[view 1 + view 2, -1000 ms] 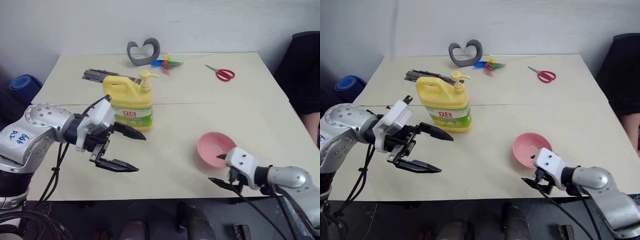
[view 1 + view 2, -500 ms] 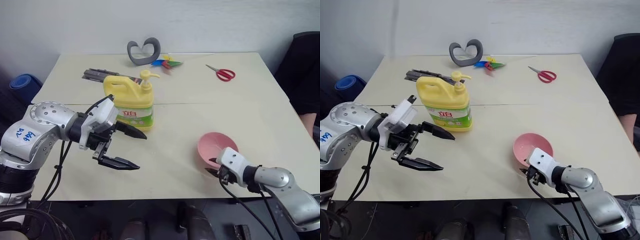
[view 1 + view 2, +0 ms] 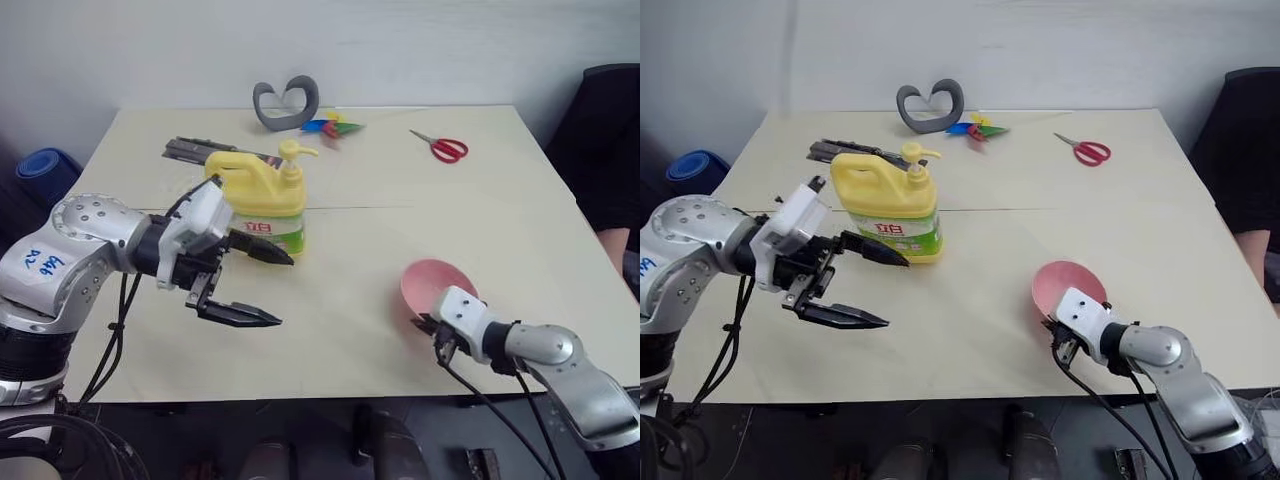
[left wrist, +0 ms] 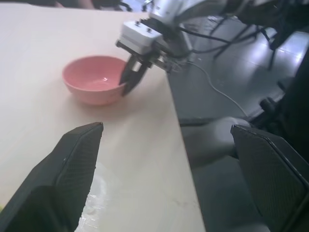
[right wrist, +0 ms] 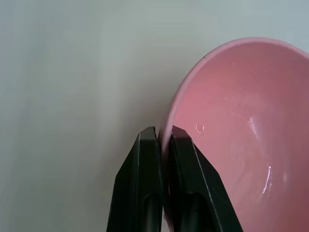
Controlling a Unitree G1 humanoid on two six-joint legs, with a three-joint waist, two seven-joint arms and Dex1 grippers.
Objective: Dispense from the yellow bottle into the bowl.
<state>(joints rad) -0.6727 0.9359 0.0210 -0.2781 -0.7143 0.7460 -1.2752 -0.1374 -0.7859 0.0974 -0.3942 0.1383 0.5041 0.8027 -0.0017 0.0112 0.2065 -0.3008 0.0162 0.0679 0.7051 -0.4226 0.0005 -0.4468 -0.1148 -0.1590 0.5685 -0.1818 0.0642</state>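
Since a second ago our right gripper (image 5: pixel 163 137) has snapped shut on the bowl's (image 3: pixel 440 283) near rim, and the bowl now tips up off the table (image 3: pixel 420 190) on that side. On our left, the left gripper (image 3: pixel 272 289) hangs with its fingers spread wide, just beside the bottle (image 3: pixel 259 203). That bottle is a yellow jug with a built-in handle, yellow pump top and green-and-white label with red lettering, standing upright left of the table's middle. The bowl is small, round, smooth pink plastic, near the front right edge, well apart from the bottle.
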